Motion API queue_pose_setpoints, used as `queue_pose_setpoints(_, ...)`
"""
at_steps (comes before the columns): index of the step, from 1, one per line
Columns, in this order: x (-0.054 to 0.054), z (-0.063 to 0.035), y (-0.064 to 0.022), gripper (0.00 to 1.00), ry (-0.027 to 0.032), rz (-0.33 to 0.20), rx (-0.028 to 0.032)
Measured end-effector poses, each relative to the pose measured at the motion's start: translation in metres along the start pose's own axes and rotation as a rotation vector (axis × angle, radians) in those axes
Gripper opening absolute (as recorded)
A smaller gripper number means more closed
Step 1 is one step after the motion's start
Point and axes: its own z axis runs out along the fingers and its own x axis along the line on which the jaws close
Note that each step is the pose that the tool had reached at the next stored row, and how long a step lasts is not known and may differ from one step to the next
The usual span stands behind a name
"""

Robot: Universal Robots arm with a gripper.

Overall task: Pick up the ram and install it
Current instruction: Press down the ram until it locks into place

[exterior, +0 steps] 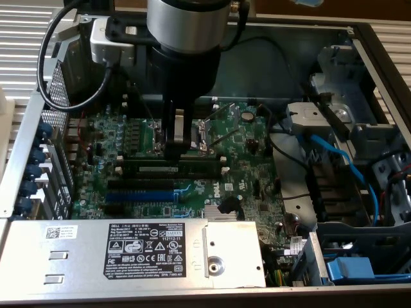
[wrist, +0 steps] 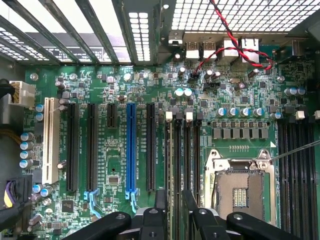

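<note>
Motherboard [exterior: 192,160] of an opened computer case [exterior: 379,70], seen from the exterior view with the robot arm [exterior: 183,45] descending over its centre. Claw [exterior: 180,138] hangs just above the memory slots [exterior: 170,168], beside the empty processor socket [exterior: 205,131]; its two fingers stand parted, released, with nothing between them. Ram [exterior: 168,169], a long dark-green stick with a pale label strip, lies lengthwise in the black slots directly beneath the claw, just above the blue expansion slot [exterior: 140,196] in the exterior view. Whether the fingertips touch the ram cannot be told. In the wrist view the parted fingers [wrist: 161,202] straddle the memory slots [wrist: 182,155] beside the processor socket [wrist: 240,192], with the blue expansion slot [wrist: 131,147] well to one side. Power supply [exterior: 128,253] with its white-printed label fills the near edge; blue cables [exterior: 334,154] run at the exterior view's right.
</note>
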Motion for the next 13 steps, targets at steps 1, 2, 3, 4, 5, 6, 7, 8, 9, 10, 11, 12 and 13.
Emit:
queue_pose_setpoints(1, 0.0000, 0.0000, 0.0000, 0.27, 0.0000, 0.000, 0.0000)
queue_pose_setpoints(2, 0.0000, 0.0000, 0.0000, 0.27, 0.0000, 0.000, 0.0000)
queue_pose_setpoints(3, 0.0000, 0.0000, 0.0000, 0.27, 0.0000, 0.000, 0.0000)
queue_pose_setpoints(4, 0.0000, 0.0000, 0.0000, 0.27, 0.0000, 0.000, 0.0000)
queue_pose_setpoints(5, 0.0000, 0.0000, 0.0000, 0.27, 0.0000, 0.000, 0.0000)
queue_pose_setpoints(6, 0.0000, 0.0000, 0.0000, 0.27, 0.0000, 0.000, 0.0000)
queue_pose_setpoints(7, 0.0000, 0.0000, 0.0000, 0.27, 0.0000, 0.000, 0.0000)
queue_pose_setpoints(8, 0.0000, 0.0000, 0.0000, 0.27, 0.0000, 0.000, 0.0000)
queue_pose_setpoints(9, 0.0000, 0.0000, 0.0000, 0.27, 0.0000, 0.000, 0.0000)
queue_pose_setpoints(10, 0.0000, 0.0000, 0.0000, 0.27, 0.0000, 0.000, 0.0000)
queue_pose_setpoints(11, 0.0000, 0.0000, 0.0000, 0.27, 0.0000, 0.000, 0.0000)
queue_pose_setpoints(12, 0.0000, 0.0000, 0.0000, 0.19, 0.0000, 0.000, 0.0000)
queue_pose_setpoints(13, 0.0000, 0.0000, 0.0000, 0.19, 0.0000, 0.000, 0.0000)
